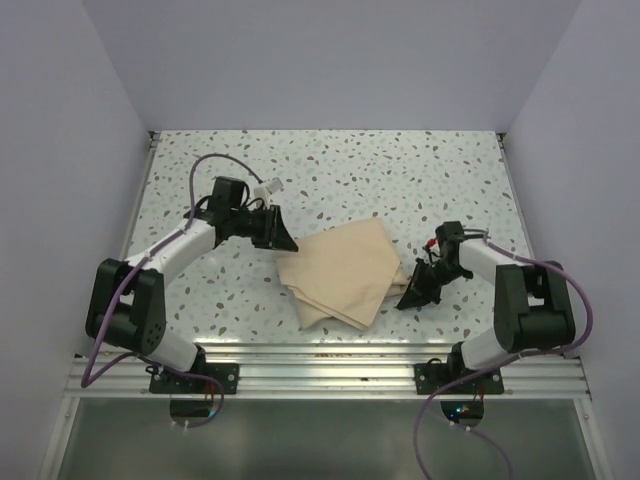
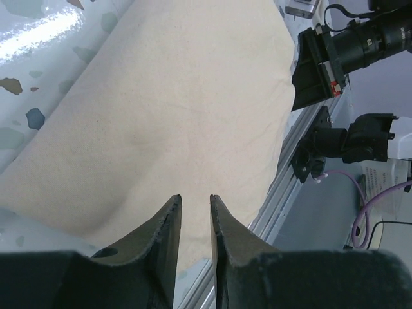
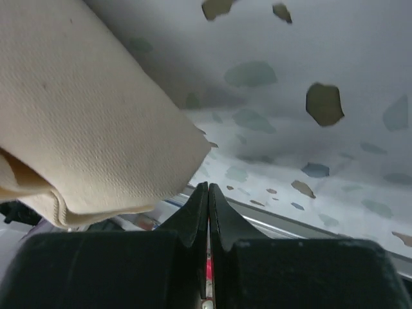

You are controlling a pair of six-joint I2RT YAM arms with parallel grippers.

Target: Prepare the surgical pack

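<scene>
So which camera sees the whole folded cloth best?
The top external view: the folded tan wrap shows whole, nearly every edge visible. The left wrist view shows only its broad upper face; the right wrist view, just one folded corner.

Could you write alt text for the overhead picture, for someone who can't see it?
A folded tan cloth bundle lies in the middle of a speckled table. The robot's left claw sits at the bundle's far left corner, and the right claw sits close beside its right edge.
</scene>
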